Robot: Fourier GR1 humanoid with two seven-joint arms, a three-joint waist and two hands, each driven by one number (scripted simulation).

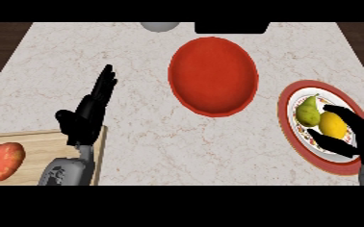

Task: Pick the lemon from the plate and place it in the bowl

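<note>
pale wood shows nearest, at the lower left: a cutting board [43,144] lying on the marbled surface [142,134], with a red and orange apple [7,159] resting on it at the view's left edge. the left robot hand [86,113] rises from its grey forearm over the board's right end, fingers straight and pointing up the view, holding nothing, well apart from everything the task concerns.

at the lower right sits a white plate [293,125] with a red patterned rim, partly cut off by the view's right edge. on it lies the lemon [332,124], a smooth, bright yellow oval, a little darker along its lower side, standing roughly lengthwise up the view. just beside it on the left, touching or nearly so, is a yellow-green pear [308,111] with its narrow end pointing up. the right robot hand [335,143] comes in from the right edge and curls round the lemon: one dark finger crosses above the fruit and another part of the hand runs beneath it, so the lemon sits between them, still on the plate.

farther up, near the middle of the surface, is the red bowl [213,74], wide and round, standing just left of the plate and apart from it.

at the far edge are a grey rounded object [159,26] and a black block [232,27], both only partly in view.
</note>
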